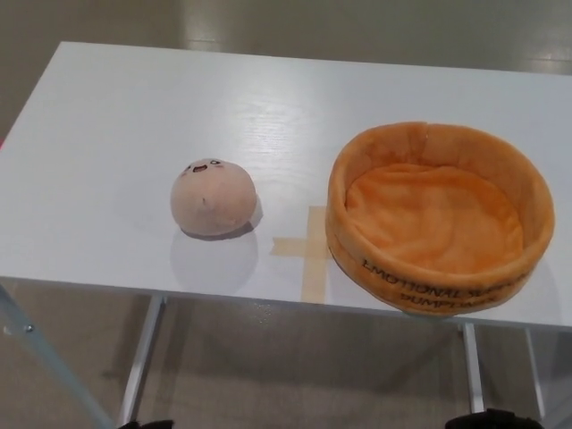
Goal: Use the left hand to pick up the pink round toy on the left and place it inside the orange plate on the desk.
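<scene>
**Toy on desk, plate empty**

Pink round toy (213, 197) sits on the white desk (116, 134), at 9 o'clock from the orange plate (438, 281) and well apart from it. Tape cross (308, 246) lies between them. Dark bits at the bottom edge; state of either hand: cannot tell.

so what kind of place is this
Probably a lab or test room: a plain white desk on metal legs, a tape cross marking positions, and just a pink toy and orange plate.
</scene>
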{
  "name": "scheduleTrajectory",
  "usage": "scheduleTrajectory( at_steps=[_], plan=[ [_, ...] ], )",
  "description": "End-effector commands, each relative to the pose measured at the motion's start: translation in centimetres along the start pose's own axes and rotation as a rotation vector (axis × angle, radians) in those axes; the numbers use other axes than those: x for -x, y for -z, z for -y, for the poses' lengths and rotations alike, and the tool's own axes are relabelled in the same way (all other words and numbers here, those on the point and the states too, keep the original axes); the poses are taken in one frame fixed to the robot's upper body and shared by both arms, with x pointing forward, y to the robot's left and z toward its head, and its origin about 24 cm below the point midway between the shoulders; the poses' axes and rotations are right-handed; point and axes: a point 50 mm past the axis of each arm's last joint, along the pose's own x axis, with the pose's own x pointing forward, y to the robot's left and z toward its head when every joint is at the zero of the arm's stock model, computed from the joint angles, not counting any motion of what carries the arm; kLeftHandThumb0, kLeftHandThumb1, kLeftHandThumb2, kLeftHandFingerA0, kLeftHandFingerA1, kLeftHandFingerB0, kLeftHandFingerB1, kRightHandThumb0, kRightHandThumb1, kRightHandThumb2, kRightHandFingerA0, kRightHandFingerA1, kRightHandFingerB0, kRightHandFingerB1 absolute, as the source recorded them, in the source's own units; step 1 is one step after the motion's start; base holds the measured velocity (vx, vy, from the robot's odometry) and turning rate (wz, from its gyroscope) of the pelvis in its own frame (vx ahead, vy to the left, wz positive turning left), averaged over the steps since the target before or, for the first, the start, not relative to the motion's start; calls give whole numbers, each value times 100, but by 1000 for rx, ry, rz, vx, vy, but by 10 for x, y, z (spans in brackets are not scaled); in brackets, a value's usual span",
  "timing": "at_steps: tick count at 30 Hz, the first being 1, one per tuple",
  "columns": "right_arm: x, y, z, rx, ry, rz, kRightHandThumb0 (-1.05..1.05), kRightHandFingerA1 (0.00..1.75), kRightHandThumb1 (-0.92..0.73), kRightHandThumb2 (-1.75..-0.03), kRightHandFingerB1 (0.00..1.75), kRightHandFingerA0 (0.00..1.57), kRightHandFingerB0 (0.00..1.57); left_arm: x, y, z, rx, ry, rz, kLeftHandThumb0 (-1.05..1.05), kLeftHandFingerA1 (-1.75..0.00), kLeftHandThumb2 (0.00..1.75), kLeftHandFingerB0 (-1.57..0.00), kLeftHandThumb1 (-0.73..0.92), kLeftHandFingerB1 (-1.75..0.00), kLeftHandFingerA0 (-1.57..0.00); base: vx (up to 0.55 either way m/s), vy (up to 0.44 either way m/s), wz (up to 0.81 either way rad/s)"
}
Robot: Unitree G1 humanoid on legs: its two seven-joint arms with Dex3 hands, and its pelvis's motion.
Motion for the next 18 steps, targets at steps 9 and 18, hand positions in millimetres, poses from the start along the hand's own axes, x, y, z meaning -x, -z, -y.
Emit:
scheduleTrajectory(
  at_steps=[9, 18],
  plan=[
    [-1, -1, 5, 12, 6, 1, -14, 90, -57, -61, 78, 66, 62, 32, -129, -13, -95, 310, 647, -22, -18, 64, -14, 46, -35, -4, 0, 0, 0],
    [0, 0, 3, 23, 3, -2, -15, 91, -57, -60, 78, 68, 63, 21, -170, -52, -283, 87, 745, -15, -18, 65, -10, 42, -34, -1, 0, 0, 0]
  ],
)
